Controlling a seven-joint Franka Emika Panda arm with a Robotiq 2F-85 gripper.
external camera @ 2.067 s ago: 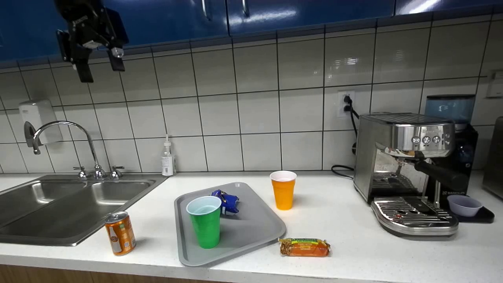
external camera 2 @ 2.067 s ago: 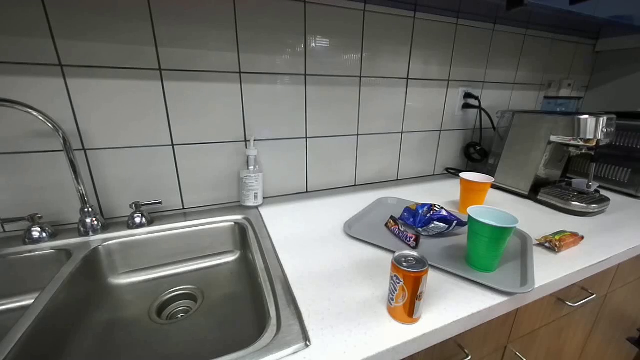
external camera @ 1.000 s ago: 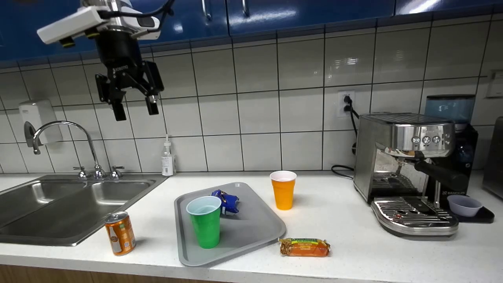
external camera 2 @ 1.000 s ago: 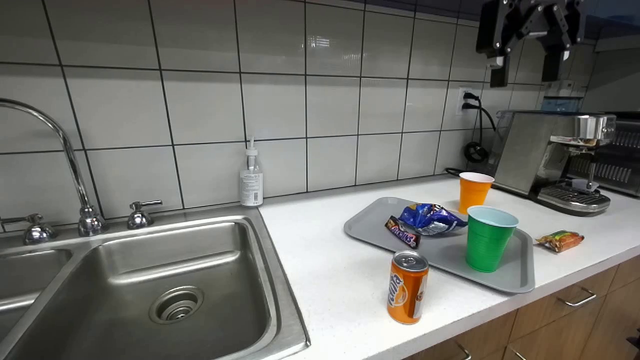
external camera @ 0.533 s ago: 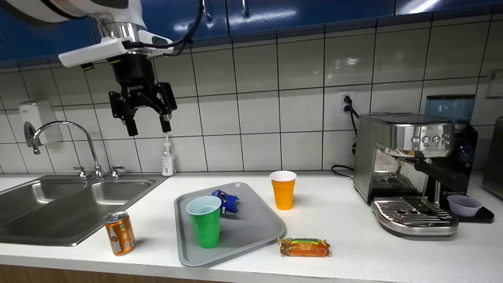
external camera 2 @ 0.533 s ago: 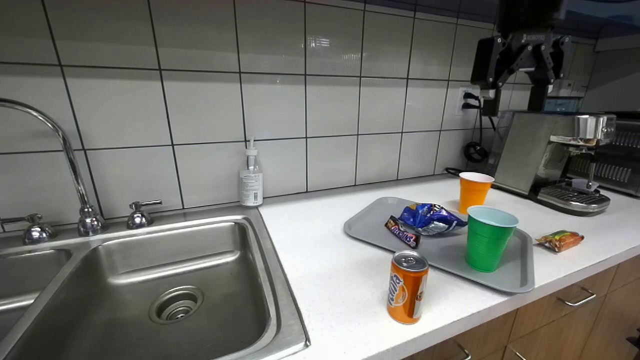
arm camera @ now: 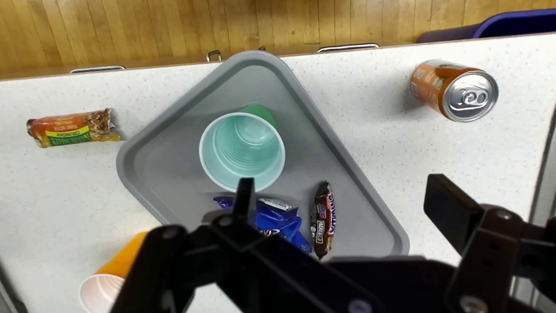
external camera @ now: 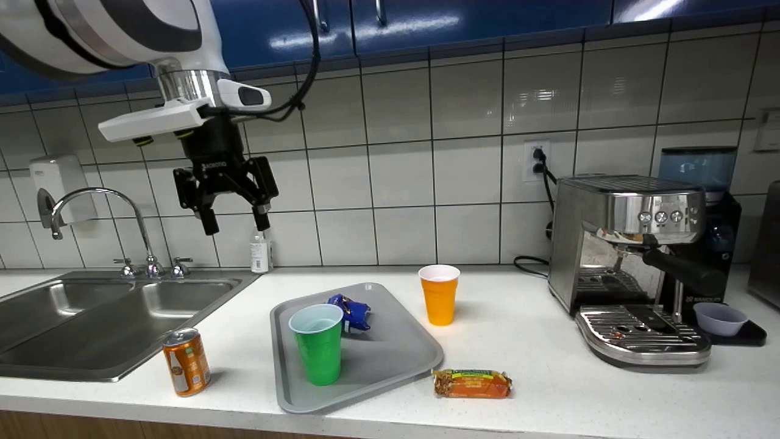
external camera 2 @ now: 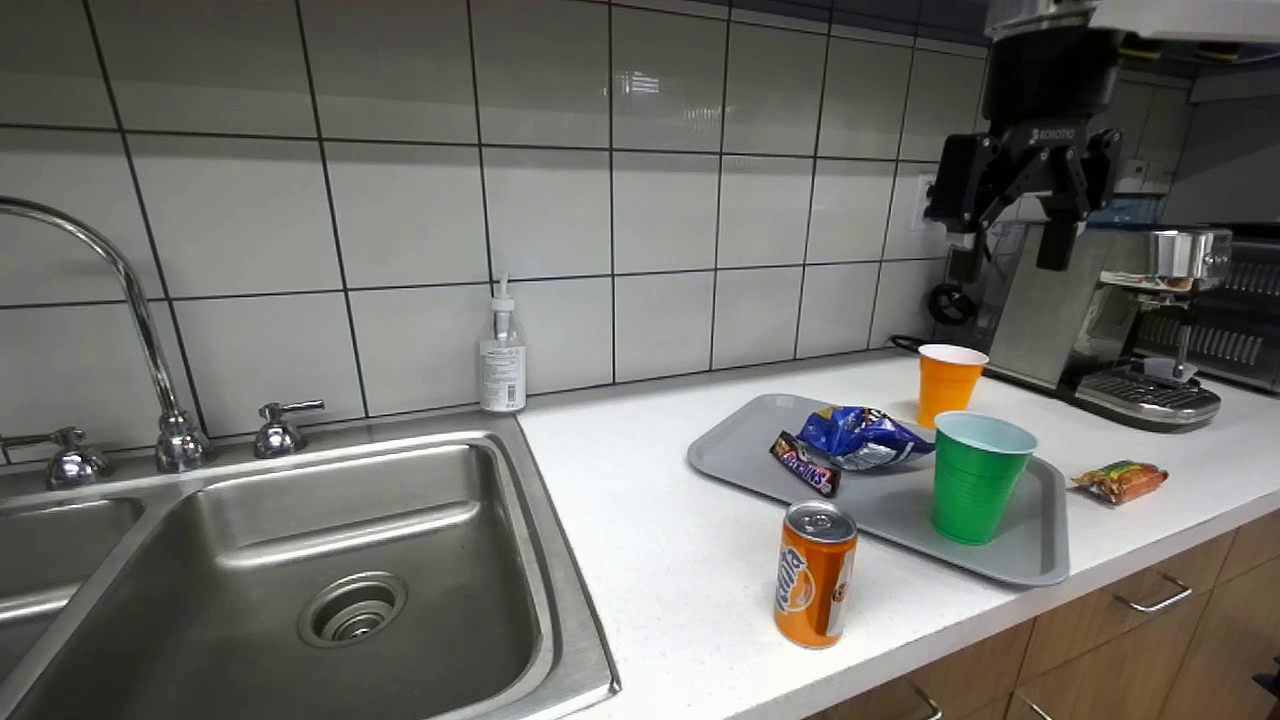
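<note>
My gripper [external camera: 236,224] hangs in the air above the counter, pointing down. Its fingers [arm camera: 451,211] are wide apart with nothing between them. Below lies a grey tray [arm camera: 299,169]. On it stands a green cup [arm camera: 241,150], upright, with a pale inside. Beside the cup is a crumpled blue packet [external camera 2: 862,437], partly covered by a finger in the wrist view. A Snickers bar [arm camera: 323,221] lies next to the packet and shows between the fingers in the wrist view. No object touches the gripper.
An orange cup [external camera: 440,299] stands behind the tray. A granola bar [external camera: 472,384] and an orange soda can [external camera 2: 815,580] flank it. A steel sink [external camera 2: 545,540] with faucet, a soap bottle [external camera 2: 502,360] and an espresso machine [external camera: 627,244] line the counter. Blue cabinets [external camera: 481,18] hang overhead.
My gripper has come down from the top of both exterior views and slowed, drifting toward the space over the tray. It has stayed open. The objects on the counter have not moved.
</note>
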